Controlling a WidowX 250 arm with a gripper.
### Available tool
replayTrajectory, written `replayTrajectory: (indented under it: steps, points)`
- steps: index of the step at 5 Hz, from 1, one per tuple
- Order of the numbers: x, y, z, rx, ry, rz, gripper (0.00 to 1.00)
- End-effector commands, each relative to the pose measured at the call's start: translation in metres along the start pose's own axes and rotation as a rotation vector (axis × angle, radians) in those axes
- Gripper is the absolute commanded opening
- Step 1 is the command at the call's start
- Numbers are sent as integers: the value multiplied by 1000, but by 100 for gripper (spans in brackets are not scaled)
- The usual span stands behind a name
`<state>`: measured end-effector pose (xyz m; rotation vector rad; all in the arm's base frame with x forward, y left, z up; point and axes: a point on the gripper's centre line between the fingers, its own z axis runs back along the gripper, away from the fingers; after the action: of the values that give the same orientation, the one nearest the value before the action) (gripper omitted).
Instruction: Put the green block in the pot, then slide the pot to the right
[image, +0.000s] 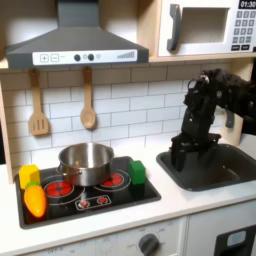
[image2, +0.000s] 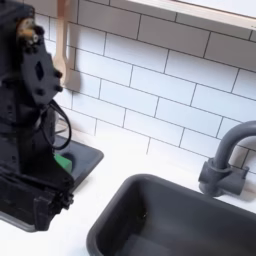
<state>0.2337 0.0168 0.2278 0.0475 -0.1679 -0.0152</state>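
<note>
You are looking at a toy kitchen where your arm is reaching down over the dark sink basin (image: 215, 168) on the first exterior view's right, its gripper (image: 183, 153) hanging just above the basin's near-left rim; the fingers are lost against the black arm, so you cannot tell whether the claw is standing wide or narrow, and nothing is showing in its grasp. The green block (image: 137, 172) is sitting on the right edge of the black stovetop (image: 90, 200), upright beside the right red burner and apart from the pot (image: 86, 162), which is resting at the back of the stove between the two burners with its opening facing up. On the stove's left edge a yellow block (image: 30, 175) is standing just behind an orange-yellow toy vegetable (image: 36, 200). A wooden spatula (image: 38, 110) and a wooden spoon (image: 88, 105) are hanging on the white tile wall under the grey range hood (image: 75, 45), and a microwave (image: 205, 28) is sitting at upper right. In the second exterior view the arm's black body (image2: 30, 120) is filling the left side, a spot of green (image2: 62, 160) is peeking out behind it on the stove's corner, and a grey faucet (image2: 225, 160) is curving over the sink basin (image2: 170, 215).
</note>
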Motion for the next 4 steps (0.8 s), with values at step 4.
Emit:
replayTrajectory:
  steps: [4]
  points:
    - [42, 21, -3, 33, -10, 35, 100]
